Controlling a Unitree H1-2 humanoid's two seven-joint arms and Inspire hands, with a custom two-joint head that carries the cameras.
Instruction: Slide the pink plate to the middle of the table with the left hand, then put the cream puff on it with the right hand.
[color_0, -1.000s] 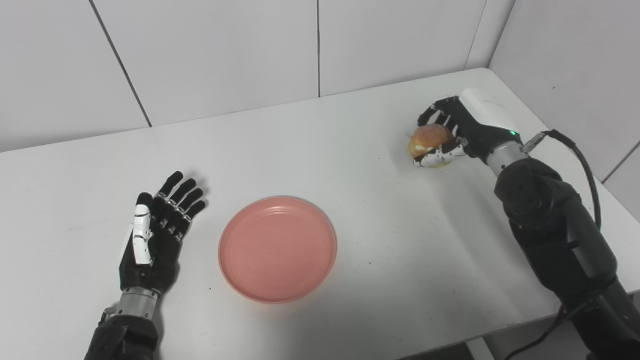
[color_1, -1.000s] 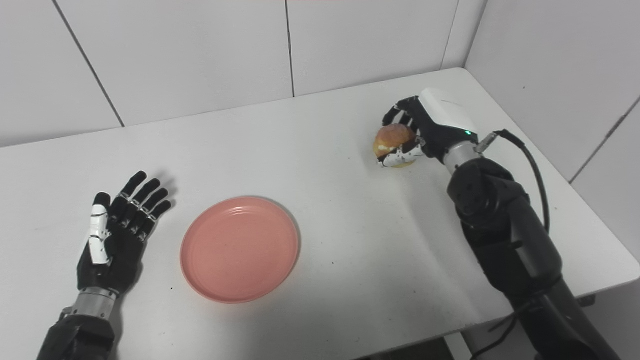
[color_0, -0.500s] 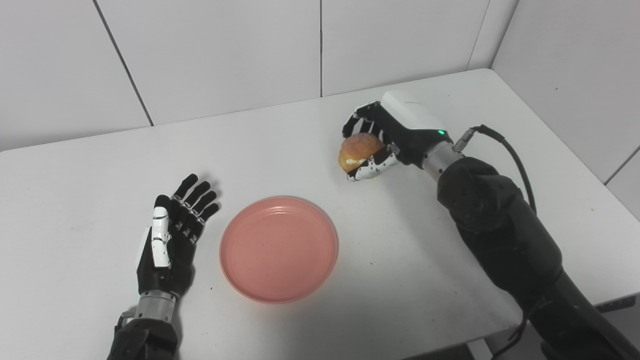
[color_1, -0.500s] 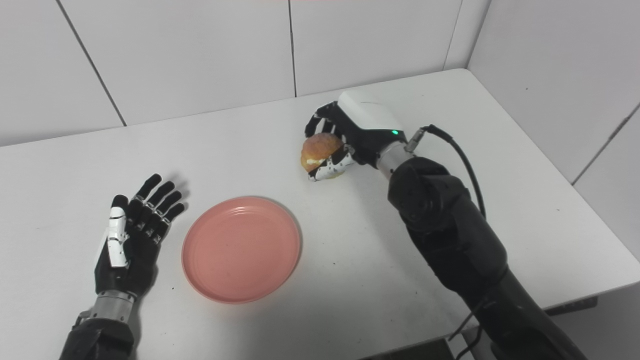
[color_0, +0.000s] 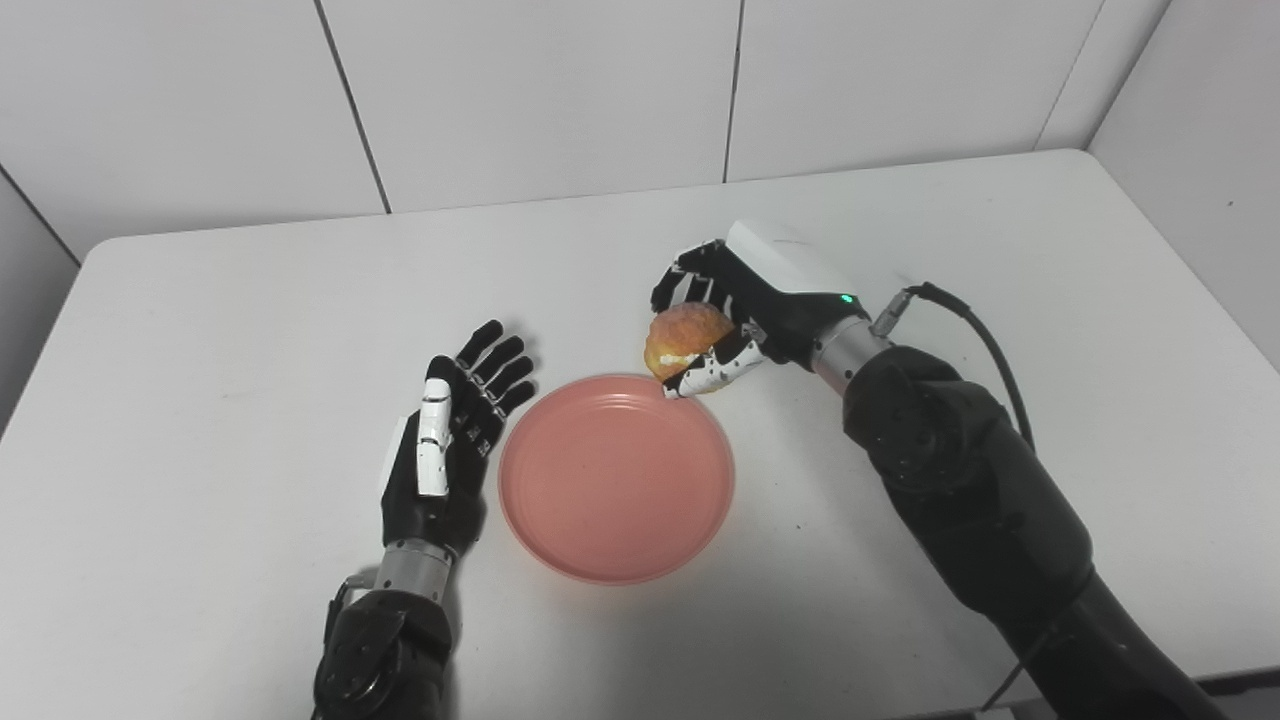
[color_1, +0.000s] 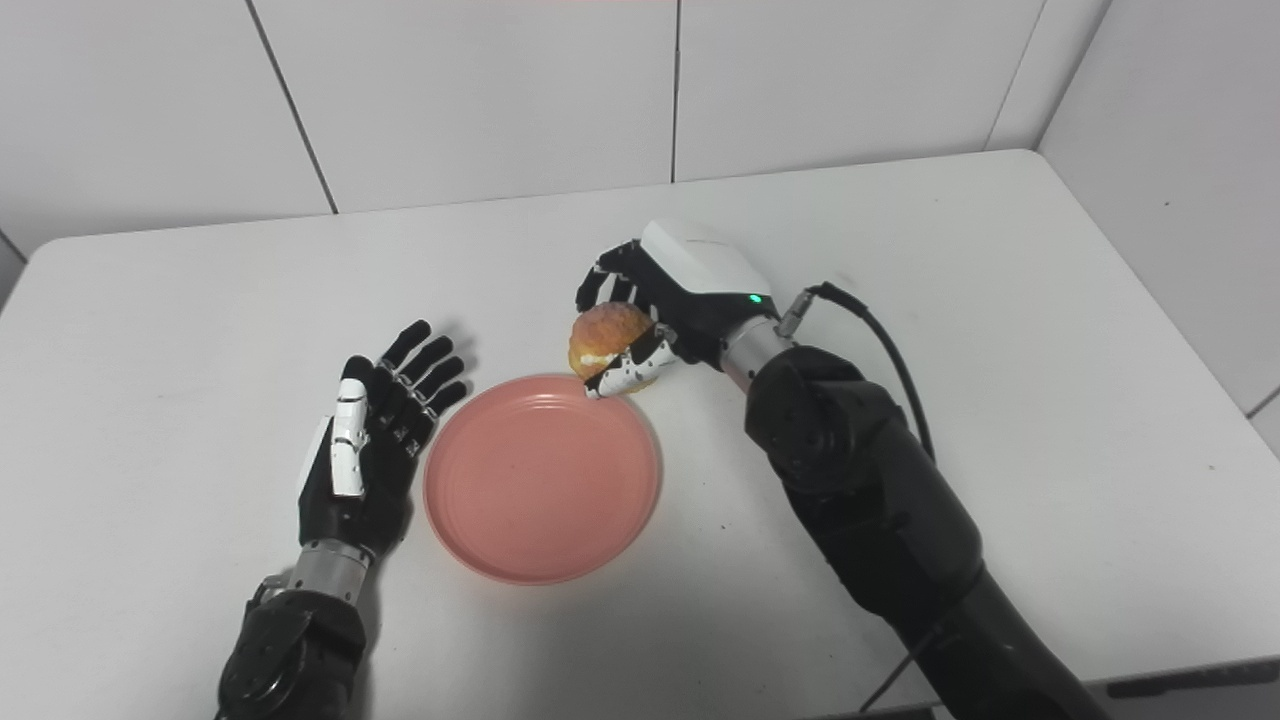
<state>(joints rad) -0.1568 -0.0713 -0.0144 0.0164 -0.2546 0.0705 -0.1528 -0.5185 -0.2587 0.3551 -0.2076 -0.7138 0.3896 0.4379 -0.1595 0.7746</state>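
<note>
Holding the cream puff (color_0: 686, 337) in our right hand (color_0: 745, 305), we have fingers curled over its top and the thumb beneath it, so the pastry hangs clear of the white table (color_0: 200, 330) just past the far right rim of the pink plate (color_0: 616, 478). A band of pale filling shows on the puff's lower side. We see the plate lying flat near the middle of the table. Our left hand (color_1: 365, 450) rests just beside the plate's left edge, fingers spread and grasping nothing; whether it touches the rim we cannot tell.
</note>
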